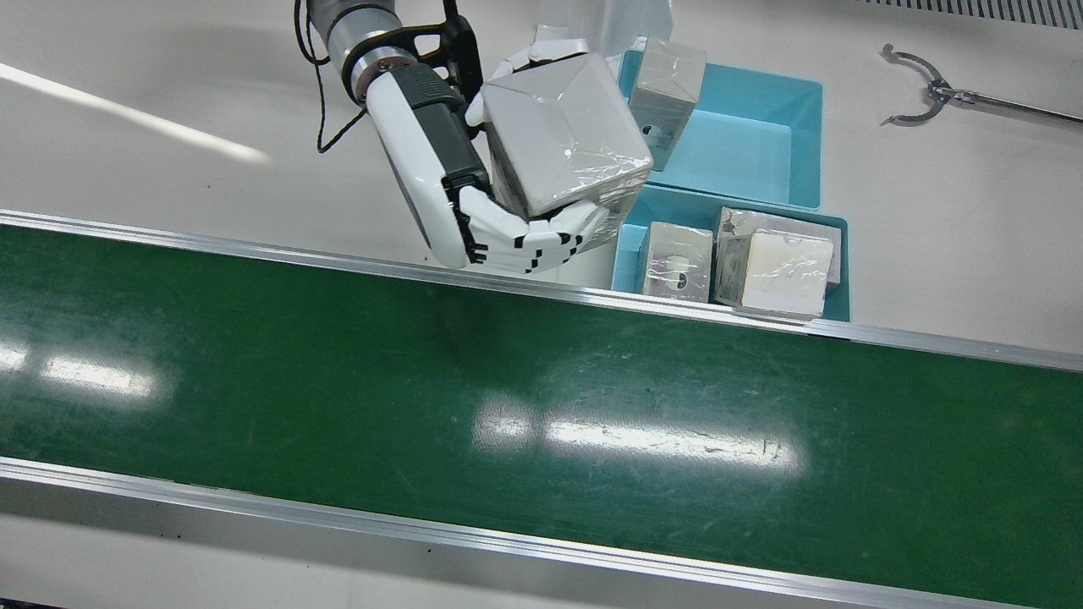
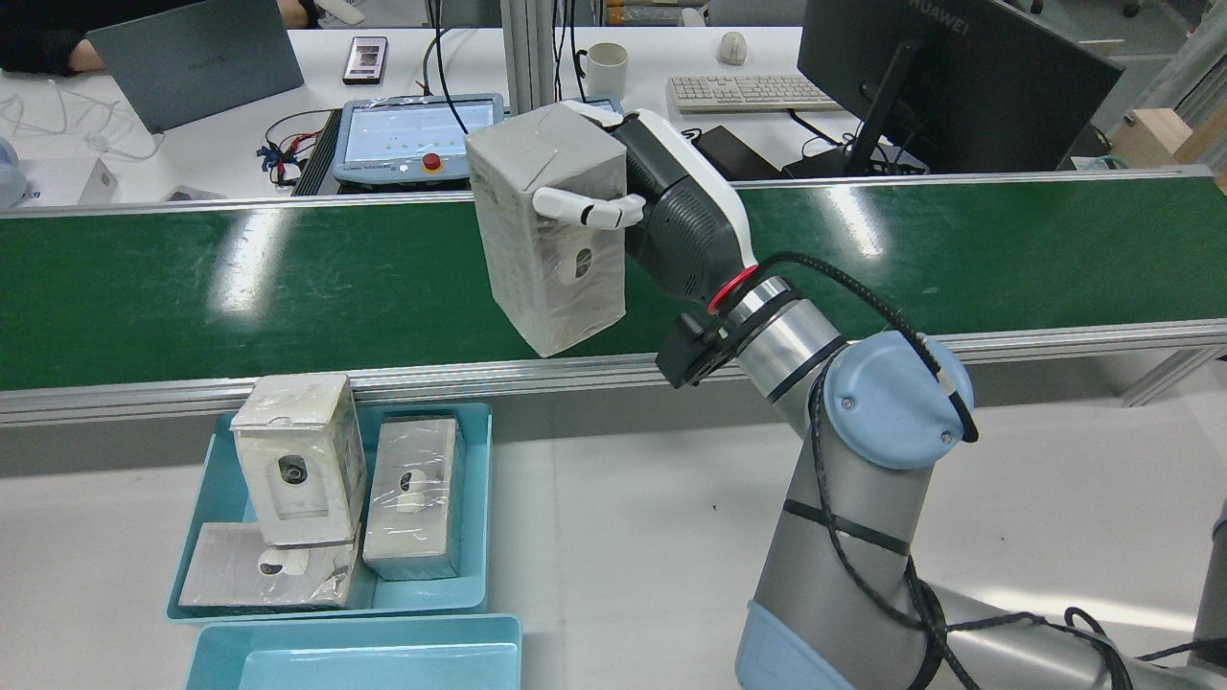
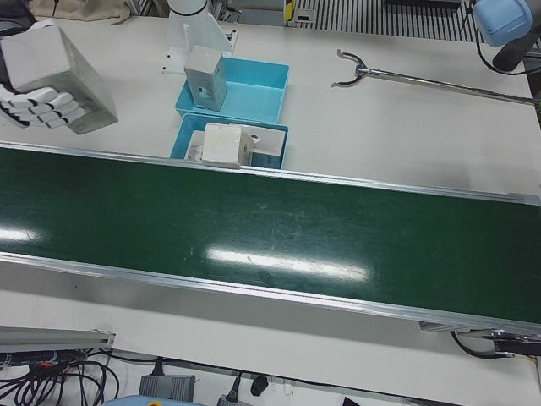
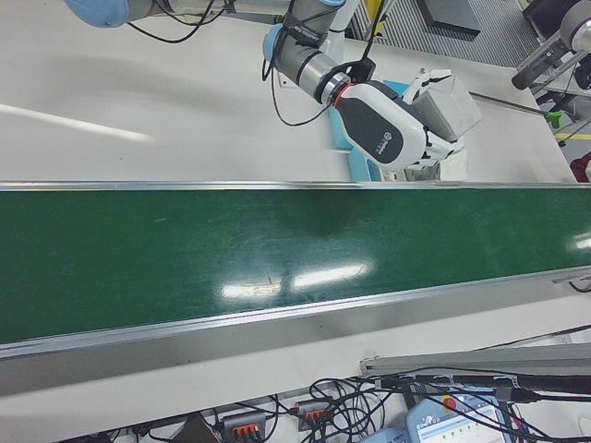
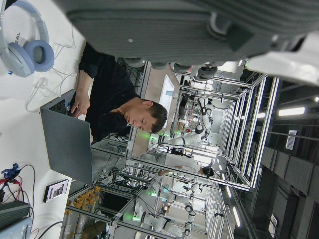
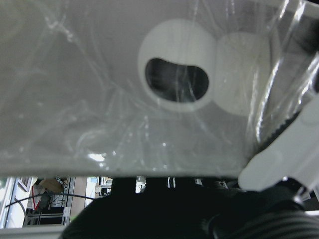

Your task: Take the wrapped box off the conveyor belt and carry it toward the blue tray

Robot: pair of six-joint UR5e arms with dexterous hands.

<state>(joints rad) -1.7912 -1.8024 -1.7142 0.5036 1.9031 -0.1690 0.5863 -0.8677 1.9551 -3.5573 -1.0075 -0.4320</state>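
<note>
My right hand (image 1: 474, 211) is shut on the wrapped box (image 1: 563, 139), a grey carton in clear film, and holds it in the air, tilted. It hangs over the white table behind the green conveyor belt (image 1: 508, 406), just beside the two blue trays (image 1: 761, 144). The rear view shows the box (image 2: 551, 240) in the hand (image 2: 681, 220), up and to the right of the filled tray (image 2: 220, 460). The right hand view is filled by the box's face (image 6: 124, 99). The left hand shows only as a blurred grey shape (image 5: 199, 25) in its own view.
The tray nearer the belt (image 1: 630, 220) holds several wrapped boxes (image 1: 778, 266). Another box (image 1: 668, 93) leans in the far tray. A metal grabber tool (image 1: 931, 97) lies on the table beyond the trays. Monitors and a keyboard (image 2: 743, 93) stand past the belt.
</note>
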